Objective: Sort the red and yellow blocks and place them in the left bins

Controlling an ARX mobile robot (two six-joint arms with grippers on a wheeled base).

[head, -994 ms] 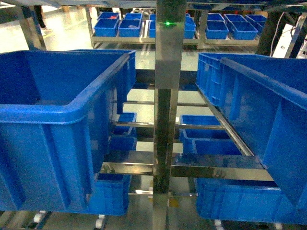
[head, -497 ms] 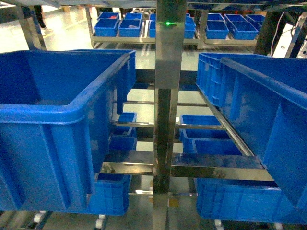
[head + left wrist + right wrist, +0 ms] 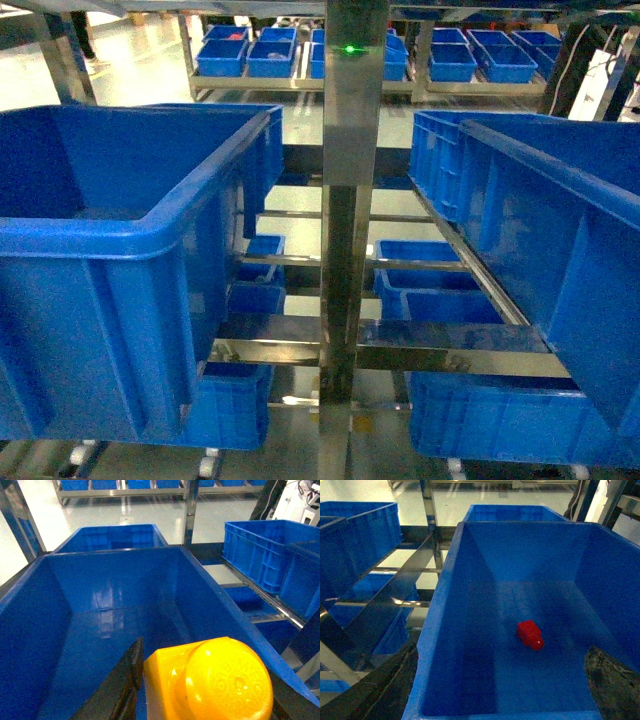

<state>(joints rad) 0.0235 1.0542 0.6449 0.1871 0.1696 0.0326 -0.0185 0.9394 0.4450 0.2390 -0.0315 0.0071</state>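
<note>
Yellow block (image 3: 210, 680) clamped in left gripper (image 3: 200, 690) above bin (image 3: 60, 630).

Two bins, one per arm, post between them.

Left gripper (image 3: 200, 700) sits above the near end of the left bin (image 3: 105, 625), jaws either side of the studded block (image 3: 210, 680); a second bin (image 3: 112, 535) lies straight ahead beyond the far wall, more crates (image 3: 260, 550) off to its right. Right gripper (image 3: 500, 690) hangs over the near edge of the right bin (image 3: 540, 580); the other block (image 3: 530, 634) lies on that bin's floor, ahead of the fingers. Rack post (image 3: 352, 200) stands between both bins.
</note>
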